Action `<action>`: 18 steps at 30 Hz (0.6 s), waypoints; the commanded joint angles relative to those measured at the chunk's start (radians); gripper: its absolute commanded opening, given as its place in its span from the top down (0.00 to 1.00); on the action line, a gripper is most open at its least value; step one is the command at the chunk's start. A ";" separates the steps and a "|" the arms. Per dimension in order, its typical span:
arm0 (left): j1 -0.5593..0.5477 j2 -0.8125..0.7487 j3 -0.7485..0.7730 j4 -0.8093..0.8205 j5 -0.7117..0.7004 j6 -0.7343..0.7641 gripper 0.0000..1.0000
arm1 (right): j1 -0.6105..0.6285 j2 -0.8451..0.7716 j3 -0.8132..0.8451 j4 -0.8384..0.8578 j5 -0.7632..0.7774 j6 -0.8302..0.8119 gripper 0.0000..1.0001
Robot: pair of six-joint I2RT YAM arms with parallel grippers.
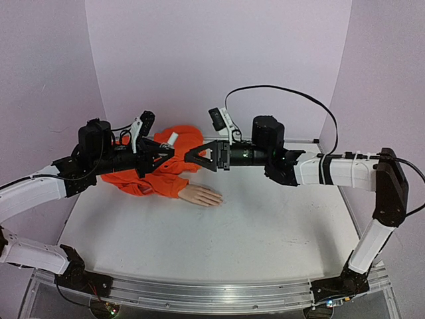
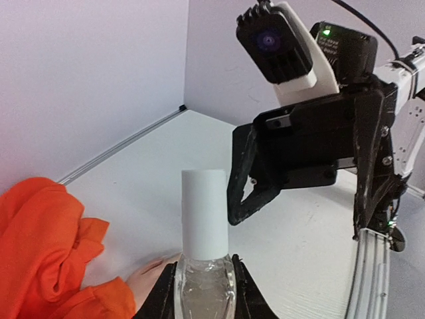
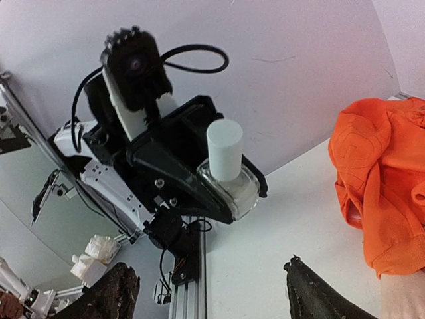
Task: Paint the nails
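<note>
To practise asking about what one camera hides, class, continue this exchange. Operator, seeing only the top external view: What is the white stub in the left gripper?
Observer: The left wrist view shows the left gripper shut on a small clear bottle.
Operator: And the stub?
Observer: It is the white cap, seated on top of that bottle.
Operator: Is the right gripper holding anything?
Observer: No; the right wrist view shows the right gripper open, with nothing between its fingers.
</note>
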 commanded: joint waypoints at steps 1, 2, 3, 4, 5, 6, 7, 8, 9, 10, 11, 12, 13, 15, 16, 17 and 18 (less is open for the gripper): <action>-0.009 -0.032 -0.013 0.053 -0.185 0.080 1.00 | 0.026 0.044 0.141 0.015 0.121 0.110 0.27; -0.010 -0.033 -0.018 0.052 -0.194 0.083 1.00 | 0.029 0.058 0.163 0.012 0.131 0.129 0.30; -0.011 -0.033 -0.023 0.051 -0.206 0.087 1.00 | 0.032 0.073 0.184 0.011 0.138 0.148 0.32; -0.012 -0.034 -0.027 0.051 -0.212 0.090 1.00 | 0.034 0.088 0.204 0.010 0.141 0.165 0.35; -0.013 -0.033 -0.030 0.051 -0.213 0.091 1.00 | 0.035 0.104 0.226 0.009 0.145 0.176 0.38; -0.014 -0.033 -0.033 0.051 -0.214 0.092 1.00 | 0.038 0.120 0.244 0.006 0.150 0.187 0.40; -0.016 -0.032 -0.034 0.051 -0.213 0.092 1.00 | 0.040 0.141 0.262 0.004 0.154 0.199 0.43; -0.017 -0.032 -0.036 0.050 -0.209 0.092 1.00 | 0.042 0.156 0.278 0.003 0.154 0.208 0.45; -0.017 -0.030 -0.036 0.050 -0.207 0.092 1.00 | 0.044 0.171 0.295 0.003 0.153 0.216 0.47; -0.020 -0.029 -0.036 0.049 -0.204 0.092 1.00 | 0.048 0.185 0.313 0.002 0.153 0.222 0.49; -0.022 -0.029 -0.036 0.050 -0.201 0.092 1.00 | 0.050 0.196 0.328 0.002 0.153 0.226 0.50; -0.023 -0.028 -0.036 0.049 -0.199 0.092 1.00 | 0.053 0.206 0.339 0.003 0.154 0.230 0.53; -0.025 -0.028 -0.036 0.049 -0.198 0.092 1.00 | 0.055 0.214 0.351 0.004 0.155 0.231 0.56; -0.026 -0.032 -0.038 0.048 -0.196 0.092 1.00 | 0.058 0.225 0.369 0.003 0.158 0.232 0.65; -0.027 -0.033 -0.038 0.048 -0.196 0.092 1.00 | 0.059 0.227 0.371 0.004 0.157 0.233 0.70; -0.027 -0.033 -0.037 0.047 -0.194 0.092 1.00 | 0.059 0.227 0.370 0.006 0.156 0.233 0.73; -0.027 -0.033 -0.035 0.045 -0.190 0.087 1.00 | 0.060 0.225 0.366 0.009 0.156 0.232 0.76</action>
